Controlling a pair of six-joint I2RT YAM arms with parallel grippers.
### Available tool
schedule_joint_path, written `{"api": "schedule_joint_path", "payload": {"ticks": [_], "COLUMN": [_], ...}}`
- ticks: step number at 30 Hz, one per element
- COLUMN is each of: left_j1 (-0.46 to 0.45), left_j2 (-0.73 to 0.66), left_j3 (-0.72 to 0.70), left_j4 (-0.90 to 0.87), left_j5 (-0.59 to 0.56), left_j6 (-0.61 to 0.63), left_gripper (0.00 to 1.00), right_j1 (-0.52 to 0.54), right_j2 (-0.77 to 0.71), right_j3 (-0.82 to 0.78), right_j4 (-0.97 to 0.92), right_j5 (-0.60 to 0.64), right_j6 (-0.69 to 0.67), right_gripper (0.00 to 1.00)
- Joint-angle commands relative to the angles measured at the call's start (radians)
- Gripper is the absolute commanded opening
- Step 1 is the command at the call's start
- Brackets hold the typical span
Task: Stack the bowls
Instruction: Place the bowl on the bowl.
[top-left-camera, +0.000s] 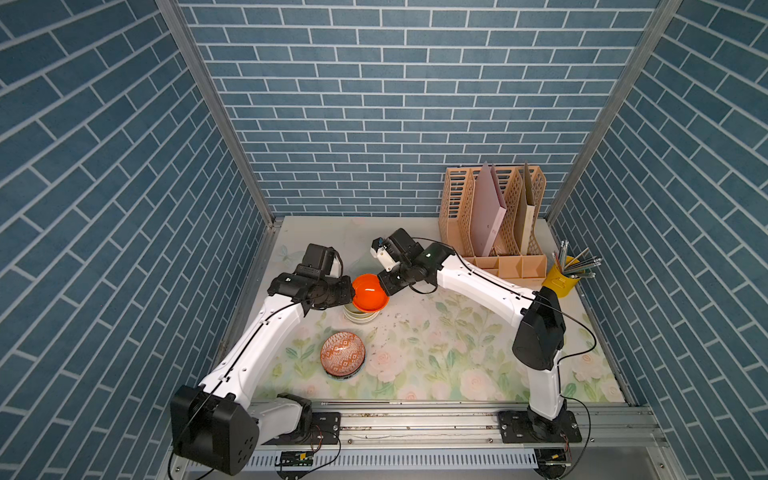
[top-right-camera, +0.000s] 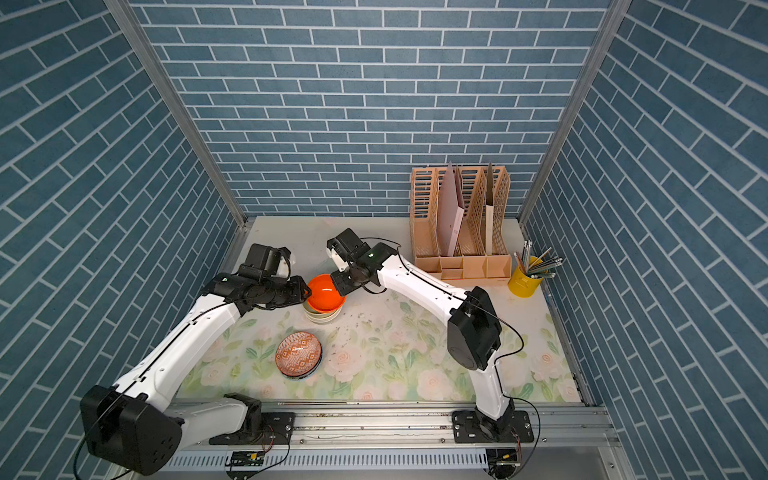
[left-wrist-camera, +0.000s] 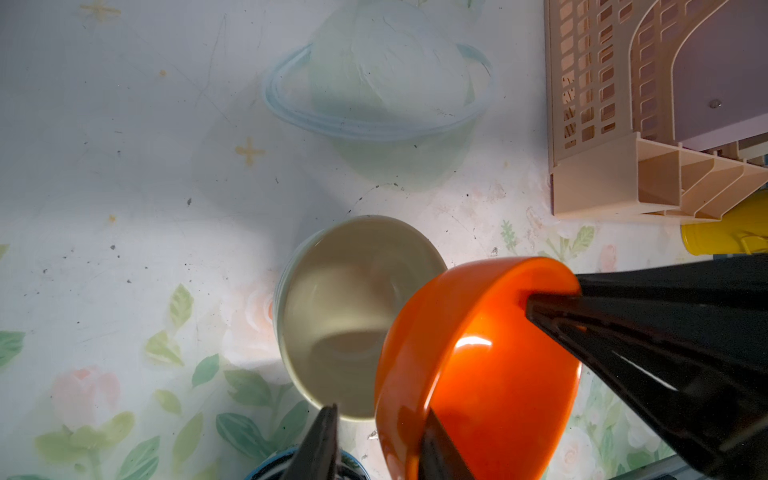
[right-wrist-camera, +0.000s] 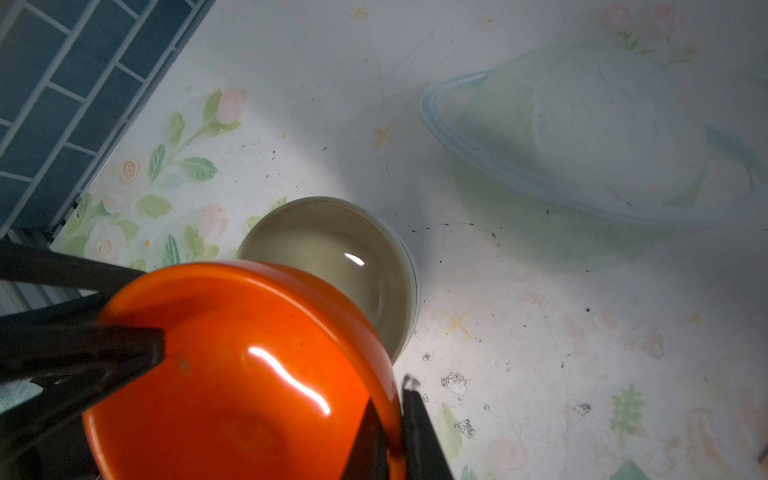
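White arms bend in from both sides and meet at the orange bowl, which hangs over the cream bowls. The right claw pinches its rim tight. The left claw is a bit wide around the other side's rim, with one finger not touching.
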Motion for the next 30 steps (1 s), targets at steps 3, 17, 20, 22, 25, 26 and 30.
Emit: {"api": "schedule_joint_path", "payload": {"ticks": [3, 17, 20, 22, 25, 26, 30], "left_j1": [-0.007, -0.009, -0.009, -0.008, -0.006, -0.006, -0.004], "left_j2": [0.024, 0.053, 0.079, 0.093, 0.121, 0.131, 0.176], "left_j3": [-0.021, 0.013, 0.038, 0.055, 0.081, 0.088, 0.093], "left_j4": [0.008, -0.016, -0.032, -0.038, -0.043, -0.048, -0.054], "left_j5": [-0.020, -0.082, -0.114, -0.125, -0.130, -0.134, -0.142], "left_j6": [0.001, -0.004, -0.004, -0.003, 0.002, 0.005, 0.015], "left_gripper": [0.28, 0.00, 0.00, 0.00, 0.00, 0.00, 0.00], "right_j1": [0.001, -0.005, -0.021, -0.037, -0.063, -0.072, -0.097], "right_j2": [-0.014, -0.008, -0.040, -0.069, -0.120, -0.138, -0.191], "right_j3": [0.026, 0.041, 0.008, -0.025, -0.084, -0.106, -0.182], "right_j4": [0.019, 0.021, 0.041, 0.062, 0.092, 0.103, 0.130], "right_j5": [-0.025, 0.009, 0.014, 0.014, 0.014, 0.013, 0.010], "right_j6": [0.001, -0.007, -0.006, -0.002, 0.005, 0.007, 0.008], "right_gripper": [0.00, 0.48, 0.57, 0.59, 0.60, 0.61, 0.61]}}
